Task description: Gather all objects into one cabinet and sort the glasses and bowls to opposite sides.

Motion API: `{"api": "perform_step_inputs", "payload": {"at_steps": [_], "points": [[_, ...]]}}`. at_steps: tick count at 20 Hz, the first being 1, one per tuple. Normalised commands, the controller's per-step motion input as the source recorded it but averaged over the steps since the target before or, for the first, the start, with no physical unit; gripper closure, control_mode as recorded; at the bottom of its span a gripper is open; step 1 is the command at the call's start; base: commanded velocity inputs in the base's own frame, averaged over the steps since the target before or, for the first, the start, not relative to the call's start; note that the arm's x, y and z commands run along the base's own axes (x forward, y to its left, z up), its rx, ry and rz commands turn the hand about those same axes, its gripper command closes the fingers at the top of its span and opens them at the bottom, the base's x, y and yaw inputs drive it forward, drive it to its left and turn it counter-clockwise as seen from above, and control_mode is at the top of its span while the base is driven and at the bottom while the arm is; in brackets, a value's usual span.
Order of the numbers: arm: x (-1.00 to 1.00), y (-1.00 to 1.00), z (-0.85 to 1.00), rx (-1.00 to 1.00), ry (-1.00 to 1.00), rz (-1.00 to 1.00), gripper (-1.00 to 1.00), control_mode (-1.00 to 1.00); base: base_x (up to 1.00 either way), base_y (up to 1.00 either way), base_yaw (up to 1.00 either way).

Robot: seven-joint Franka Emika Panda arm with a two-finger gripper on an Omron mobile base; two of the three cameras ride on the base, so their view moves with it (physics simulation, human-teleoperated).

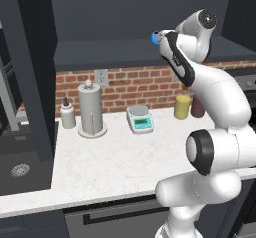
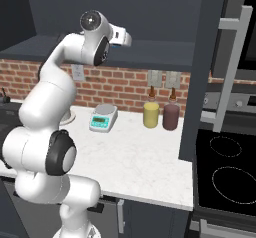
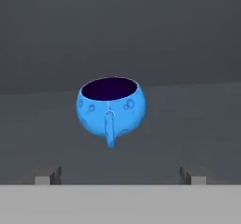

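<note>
Up inside the dark grey cabinet (image 1: 110, 52), the small blue mug (image 3: 110, 107) sits upright on the shelf, its dark inside showing and a small blue handle facing the hand camera. From the hand view, the gripper (image 3: 120, 175) is pointed straight at it: the two finger tips (image 3: 47, 175) stand wide apart at the bottom of the frame, one to each side, and the mug lies between their lines but farther in, not touched by either. Nothing is held.

From the left base view the white arm reaches up and forward over the counter (image 1: 115, 157), and a sliver of the blue mug (image 1: 155, 37) peeks out just beside the wrist at the cabinet's lower shelf level; most of it is hidden by the arm, so I can't tell how far back on the shelf it stands. From the right base view the wrist is likewise raised toward the cabinet opening, with the tall open door (image 2: 205, 67) and its long grey bar handle (image 2: 232, 67) to the right.

Below, on the white counter against the brick wall, stand a paper towel holder (image 1: 91, 109), a small soap bottle (image 1: 67, 115), a kitchen scale (image 1: 139, 119), a yellow bottle (image 2: 151, 113) and a dark red bottle (image 2: 171, 114) next to each other. A stove top (image 2: 225, 172) lies to the right.
</note>
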Motion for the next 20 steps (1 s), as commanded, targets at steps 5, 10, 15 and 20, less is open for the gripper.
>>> {"api": "perform_step_inputs", "payload": {"at_steps": [5,10,15,20], "points": [[0.11,0.00,0.05,0.00,0.05,0.00,-1.00,-1.00,0.00,0.00,0.00],[0.12,0.00,0.00,0.00,0.03,0.00,-1.00,-1.00,0.00,0.00,0.00],[0.31,0.07,0.00,0.00,0.01,0.00,-1.00,-1.00,0.00,0.00,0.00],[0.38,0.06,-0.01,0.00,0.00,0.00,-1.00,-1.00,0.00,0.00,0.00]]}}
